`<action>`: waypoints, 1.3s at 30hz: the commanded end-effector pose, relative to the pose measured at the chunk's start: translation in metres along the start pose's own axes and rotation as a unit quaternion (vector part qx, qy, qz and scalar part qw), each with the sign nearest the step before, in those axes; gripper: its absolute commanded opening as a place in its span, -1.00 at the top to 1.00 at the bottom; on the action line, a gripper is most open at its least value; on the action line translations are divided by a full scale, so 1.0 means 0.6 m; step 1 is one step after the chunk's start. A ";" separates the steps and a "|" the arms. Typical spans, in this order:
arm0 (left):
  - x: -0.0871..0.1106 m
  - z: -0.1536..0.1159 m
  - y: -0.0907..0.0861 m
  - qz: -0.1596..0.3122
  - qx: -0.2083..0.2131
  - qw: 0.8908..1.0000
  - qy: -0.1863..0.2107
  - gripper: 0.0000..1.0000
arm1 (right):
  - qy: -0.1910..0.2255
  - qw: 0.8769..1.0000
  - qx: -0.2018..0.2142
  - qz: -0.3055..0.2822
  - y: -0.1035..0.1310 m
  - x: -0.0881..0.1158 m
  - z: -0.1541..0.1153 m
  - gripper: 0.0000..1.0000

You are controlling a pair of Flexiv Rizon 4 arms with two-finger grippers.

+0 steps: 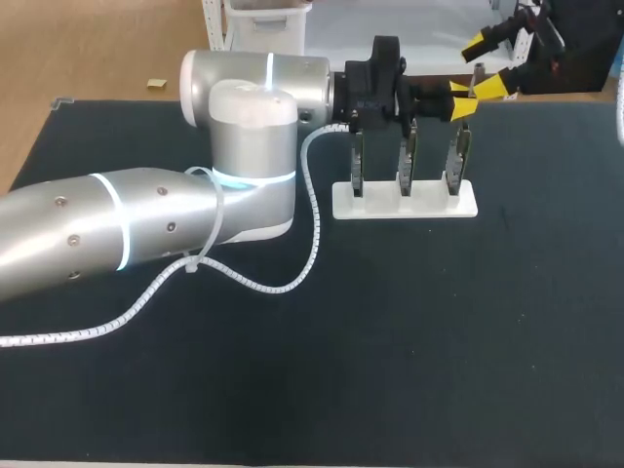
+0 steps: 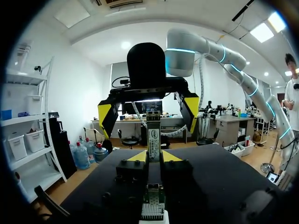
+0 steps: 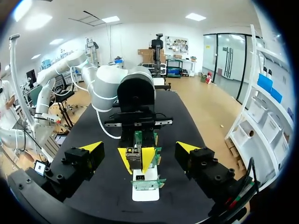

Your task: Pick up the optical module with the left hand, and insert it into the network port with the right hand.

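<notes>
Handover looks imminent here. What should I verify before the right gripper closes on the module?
1. Hold: left gripper shut on the optical module: ok.
2. Pose: module upright, its upper part free above the left gripper: ok.
3. Readiness: right gripper open, one finger on each side of the module: ok.
4. Depth: right gripper far enough along the module for a full grip: cannot tell.
5. Target: network port on the white stand, opening unobstructed: cannot tell.
</notes>
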State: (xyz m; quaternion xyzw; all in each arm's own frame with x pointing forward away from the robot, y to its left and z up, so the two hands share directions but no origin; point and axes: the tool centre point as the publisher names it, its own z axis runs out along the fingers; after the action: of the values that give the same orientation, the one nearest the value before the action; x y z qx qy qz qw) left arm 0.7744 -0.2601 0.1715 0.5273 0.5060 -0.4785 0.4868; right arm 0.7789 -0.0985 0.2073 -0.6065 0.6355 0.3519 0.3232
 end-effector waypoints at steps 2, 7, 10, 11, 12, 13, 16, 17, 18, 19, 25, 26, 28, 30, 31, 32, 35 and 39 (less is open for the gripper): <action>0.000 0.002 0.004 0.000 0.002 1.000 0.001 1.00 | 0.005 1.000 0.007 0.000 0.006 -0.003 0.002 -1.00; 0.000 0.002 0.004 0.000 0.002 1.000 0.001 1.00 | 0.007 1.000 0.008 0.000 0.005 -0.002 0.000 -1.00; 0.000 0.002 0.004 0.000 0.002 1.000 0.001 1.00 | 0.007 1.000 0.011 0.000 0.003 -0.001 -0.004 -1.00; 0.000 0.002 0.004 0.000 0.002 1.000 0.001 1.00 | 0.007 1.000 0.011 0.000 0.003 -0.001 -0.005 -1.00; 0.000 0.002 0.004 0.000 0.002 1.000 0.001 1.00 | 0.007 1.000 0.012 0.000 0.003 -0.001 -0.006 -1.00; 0.000 0.002 0.004 0.000 0.002 1.000 0.001 1.00 | 0.008 1.000 0.012 0.000 0.003 0.000 -0.007 -1.00; 0.000 0.002 0.004 0.000 0.002 1.000 0.001 1.00 | 0.011 1.000 0.014 -0.001 0.003 0.001 -0.011 -1.00; 0.000 0.002 0.004 0.000 0.002 1.000 0.001 1.00 | 0.010 1.000 0.015 0.000 0.004 0.002 -0.013 -1.00; 0.000 0.002 0.004 0.000 0.002 1.000 0.001 1.00 | 0.009 1.000 0.015 0.000 0.003 0.002 -0.014 -1.00; 0.000 0.002 0.004 0.000 0.002 1.000 0.001 1.00 | 0.009 1.000 0.015 0.000 0.003 0.003 -0.014 -1.00; 0.000 0.002 0.004 0.000 0.002 1.000 0.001 1.00 | 0.006 1.000 0.013 -0.001 0.004 0.003 -0.014 -1.00; 0.000 0.002 0.004 0.000 0.002 1.000 0.001 1.00 | 0.006 1.000 0.013 -0.001 0.004 0.003 -0.013 -1.00; 0.000 0.002 0.004 0.000 0.002 1.000 0.001 1.00 | 0.004 1.000 0.014 -0.001 0.004 0.003 -0.012 -1.00; 0.000 0.002 0.004 0.000 0.002 1.000 0.001 1.00 | 0.003 1.000 0.015 -0.002 0.003 0.002 -0.010 -1.00; 0.000 0.002 0.004 0.000 0.002 1.000 0.001 1.00 | 0.003 1.000 0.015 -0.002 0.003 0.002 -0.010 -1.00; 0.000 0.002 0.004 0.000 0.002 1.000 0.001 1.00 | 0.002 1.000 0.015 -0.002 0.003 0.002 -0.009 -1.00; 0.000 0.002 0.004 0.000 0.002 1.000 0.001 1.00 | 0.002 1.000 0.015 -0.002 0.002 0.001 -0.008 -1.00; 0.000 0.002 0.004 0.000 0.002 1.000 0.001 1.00 | 0.002 1.000 0.016 -0.001 0.002 0.001 -0.007 -1.00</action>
State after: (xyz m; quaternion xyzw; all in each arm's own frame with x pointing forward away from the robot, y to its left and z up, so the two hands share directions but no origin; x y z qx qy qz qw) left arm 0.7744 -0.2601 0.1715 0.5273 0.5060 -0.4785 0.4868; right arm 0.7791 -0.1032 0.2093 -0.6033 0.6404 0.3413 0.3309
